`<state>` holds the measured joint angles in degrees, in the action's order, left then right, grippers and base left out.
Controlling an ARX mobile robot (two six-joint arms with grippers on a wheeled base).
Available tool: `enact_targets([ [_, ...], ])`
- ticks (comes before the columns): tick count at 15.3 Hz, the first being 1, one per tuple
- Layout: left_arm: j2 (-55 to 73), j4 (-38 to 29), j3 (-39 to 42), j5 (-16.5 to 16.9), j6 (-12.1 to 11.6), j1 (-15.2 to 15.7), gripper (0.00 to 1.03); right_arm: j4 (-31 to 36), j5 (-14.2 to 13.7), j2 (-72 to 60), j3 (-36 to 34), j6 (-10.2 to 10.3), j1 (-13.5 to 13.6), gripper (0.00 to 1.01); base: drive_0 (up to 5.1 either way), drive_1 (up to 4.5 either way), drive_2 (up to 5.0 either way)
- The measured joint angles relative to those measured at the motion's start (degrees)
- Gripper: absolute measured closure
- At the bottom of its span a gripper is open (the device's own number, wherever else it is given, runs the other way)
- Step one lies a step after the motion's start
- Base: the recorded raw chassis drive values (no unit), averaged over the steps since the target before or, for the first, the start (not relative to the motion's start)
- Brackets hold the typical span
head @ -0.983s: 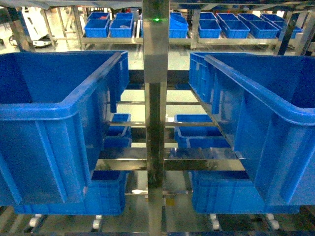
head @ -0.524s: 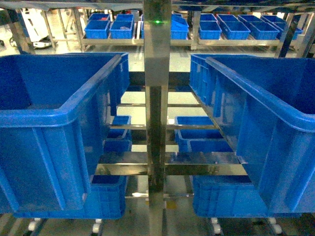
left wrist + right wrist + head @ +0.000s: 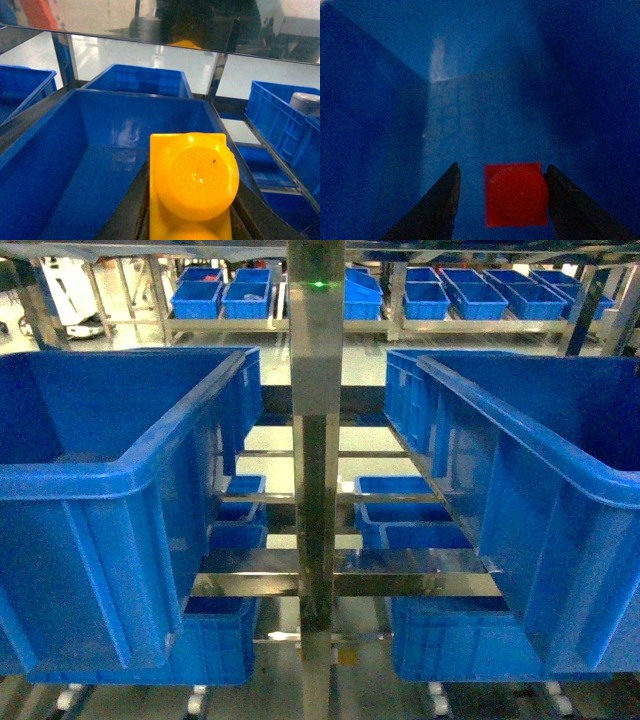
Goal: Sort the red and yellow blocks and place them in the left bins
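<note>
Yellow block (image 3: 192, 185) sits pinched between my left gripper's (image 3: 192, 220) dark fingers (image 3: 127, 210), held above a blue bin (image 3: 75, 165) on the rack. My right gripper's (image 3: 500, 200) fingers (image 3: 432, 210) are spread inside another blue bin (image 3: 380, 125), a red block (image 3: 516, 194) lying between them, nearer the right finger.

No legible text, label or number on any bin or block
</note>
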<state>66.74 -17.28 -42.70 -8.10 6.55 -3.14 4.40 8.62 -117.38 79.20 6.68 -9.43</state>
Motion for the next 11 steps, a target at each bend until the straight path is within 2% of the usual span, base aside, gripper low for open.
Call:
enact_targets([
  [1,0.0,0.0,0.0,0.0,0.0,-0.1,0.76,3.7,-0.1,2.3,-3.1,-1.4,0.5,0.46,0.0,0.00,0.0],
  [2,0.0,0.0,0.0,0.0,0.0,-0.1,0.76,8.7,-1.6,5.5,-7.3,-3.9,2.1,0.35,0.0,0.00,0.0],
  [4,0.0,0.0,0.0,0.0,0.0,-0.1,0.76,17.2,-2.4,14.0,-16.2,-7.4,7.5,0.13,0.0,0.00,0.0],
  [5,0.0,0.0,0.0,0.0,0.0,-0.1,0.76,18.2,-2.2,19.6,-21.2,-7.8,10.2,0.02,0.0,0.00,0.0],
  [6,0.0,0.0,0.0,0.0,0.0,0.0,0.76,16.5,-2.0,27.9,-28.0,-7.8,12.6,0.03,0.0,0.00,0.0],
  [8,0.0,0.0,0.0,0.0,0.0,0.0,0.76,6.1,-3.1,46.7,-39.4,-5.9,13.5,0.03,0.0,0.00,0.0],
  [9,0.0,0.0,0.0,0.0,0.0,0.0,0.76,-1.4,-3.3,57.6,-42.3,-4.9,12.5,0.03,0.0,0.00,0.0],
  [10,0.0,0.0,0.0,0.1,0.0,-0.2,0.76,-8.2,-2.5,67.8,-42.3,-4.7,10.5,0.03,0.0,0.00,0.0],
  [11,0.0,0.0,0.0,0.1,-0.2,-0.1,0.76,-14.8,-0.4,76.4,-40.7,-4.7,8.5,0.03,0.0,0.00,0.0],
])
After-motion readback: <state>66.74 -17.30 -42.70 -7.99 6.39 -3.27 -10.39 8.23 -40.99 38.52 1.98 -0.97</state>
